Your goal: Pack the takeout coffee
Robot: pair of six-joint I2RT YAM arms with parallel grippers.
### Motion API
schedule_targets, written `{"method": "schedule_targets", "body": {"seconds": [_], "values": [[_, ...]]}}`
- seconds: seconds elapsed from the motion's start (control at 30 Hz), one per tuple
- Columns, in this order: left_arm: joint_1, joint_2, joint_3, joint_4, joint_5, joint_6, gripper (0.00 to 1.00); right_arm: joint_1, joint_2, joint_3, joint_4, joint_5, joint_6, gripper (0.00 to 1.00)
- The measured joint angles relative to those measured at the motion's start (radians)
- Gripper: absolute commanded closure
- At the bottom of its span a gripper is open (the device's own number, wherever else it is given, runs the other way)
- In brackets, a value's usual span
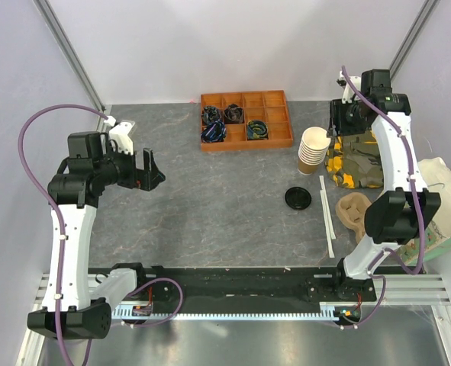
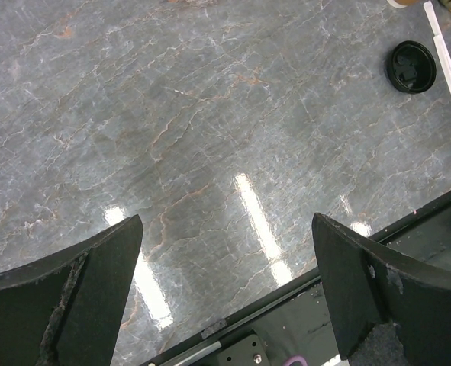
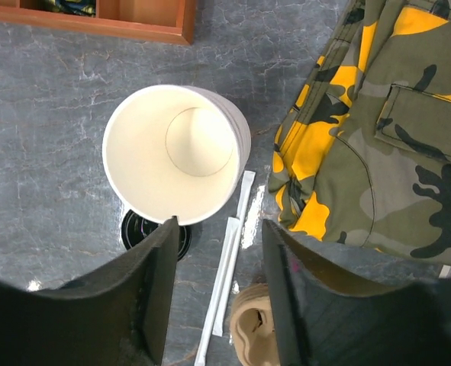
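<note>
black round plastic lid point(image 1: 297, 198) lies flat on the grey marbled bench point(image 1: 210, 229), right of centre. it seems to be a lid alone. none of our views shows a lidded tan cup, so we cannot tell where the takeout coffee itself stands.

just behind the lid stands a stack of lidless cream paper cups point(image 1: 313, 149). from the right wrist view we look straight down into the top cup. two long white paper-wrapped straws point(image 1: 326, 213) lie just right of the lid, running front to back. a brown moulded-pulp cup tray point(image 1: 355, 212) sits beside them, nearer the right arm. a camouflage cloth in green, yellow and black point(image 1: 355, 164) lies right of the cup stack. farther back, an orange wooden tray with compartments point(image 1: 275, 99) holds dark coiled items in several of its cells.

the right gripper point(image 3: 219, 223) hangs above the cup stack. its jaws are partly apart with nothing between them, one tip over the near rim of the top cup.

the left gripper point(image 1: 150, 169) hovers well apart from all this, over bare bench on the left. its jaws are spread wide and hold nothing.
</note>
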Motion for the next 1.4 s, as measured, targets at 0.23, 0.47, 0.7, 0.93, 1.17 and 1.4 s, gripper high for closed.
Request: {"method": "schedule_targets", "body": {"seconds": [0.23, 0.47, 0.7, 0.93, 1.17, 1.4], "values": [[0.000, 0.005, 0.000, 0.000, 0.000, -0.003, 0.00, -0.004, 0.044, 0.000, 0.030, -0.013, 0.043, 0.53], [0.000, 0.007, 0.000, 0.000, 0.003, -0.005, 0.00, -0.005, 0.094, -0.001, 0.058, -0.012, 0.087, 0.61], [0.000, 0.016, 0.000, 0.001, 0.021, -0.006, 0.00, -0.014, 0.114, -0.002, 0.071, -0.013, 0.114, 0.66], [0.000, 0.031, 0.000, 0.003, 0.028, -0.007, 0.00, -0.032, 0.138, -0.002, 0.074, -0.021, 0.126, 0.78], [0.000, 0.045, 0.000, 0.007, 0.044, -0.007, 0.00, -0.041, 0.144, -0.002, 0.073, -0.048, 0.135, 1.00], [0.000, 0.048, 0.000, 0.008, 0.048, -0.007, 0.00, -0.049, 0.143, -0.002, 0.070, -0.074, 0.151, 1.00]]}}
